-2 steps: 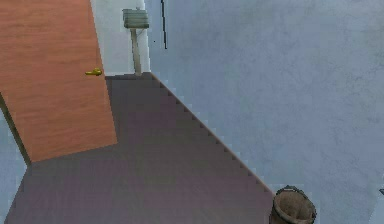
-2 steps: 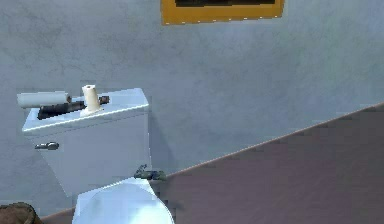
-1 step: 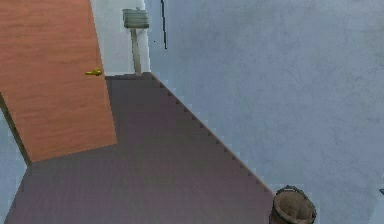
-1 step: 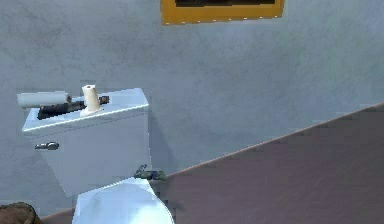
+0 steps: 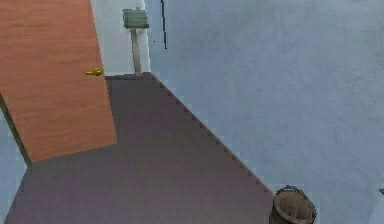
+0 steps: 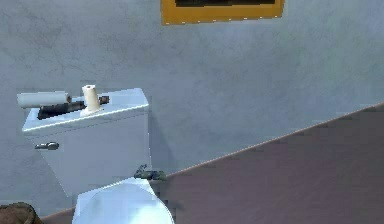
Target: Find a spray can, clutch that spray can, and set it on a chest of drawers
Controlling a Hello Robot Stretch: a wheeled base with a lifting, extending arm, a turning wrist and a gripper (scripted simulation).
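- Forward view: an orange-brown door (image 5: 55, 80) with a brass handle (image 5: 94, 72) stands at the left above the dark floor (image 5: 150, 150). A round brown bin (image 5: 293, 206) sits by the wall at bottom right.
- Arm side view: a grey cylinder (image 6: 42, 99), possibly the spray can, lies on its side on the toilet tank (image 6: 100, 140), beside a small cream roll (image 6: 90, 97).
- I cannot tell the gripper's state.

Bare floor (image 5: 150, 150) between door (image 5: 55, 70) and wall (image 5: 270, 80); toilet (image 6: 90, 140) on arm side

The orange door (image 5: 55, 70) and yellow frame (image 6: 222, 18) run off top edges; a brown round bin (image 5: 293, 207) and the toilet bowl (image 6: 122, 205) are cut by bottom edges.
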